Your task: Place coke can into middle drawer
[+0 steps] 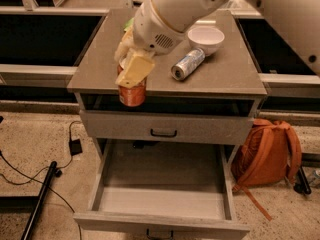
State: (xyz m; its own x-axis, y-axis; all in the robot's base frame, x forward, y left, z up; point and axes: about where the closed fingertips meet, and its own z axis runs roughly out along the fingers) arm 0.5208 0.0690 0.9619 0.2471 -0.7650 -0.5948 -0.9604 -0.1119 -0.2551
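My gripper (131, 79) is shut on the coke can (132, 95), a red-orange can held upright in the air just in front of the cabinet top's front edge, left of centre. The yellowish fingers (134, 70) cover the can's upper part. The middle drawer (162, 200) is pulled wide open below, its pale grey floor bare. The can hangs above the drawer's left rear part, higher than the closed top drawer front (165, 128).
On the cabinet top (230, 71) lie a silver-and-pale-blue can (188, 64) on its side and a white bowl (205, 38). A green item is mostly hidden behind the arm. An orange backpack (267, 151) leans right of the cabinet. Cables and a dark pole lie on the floor at left.
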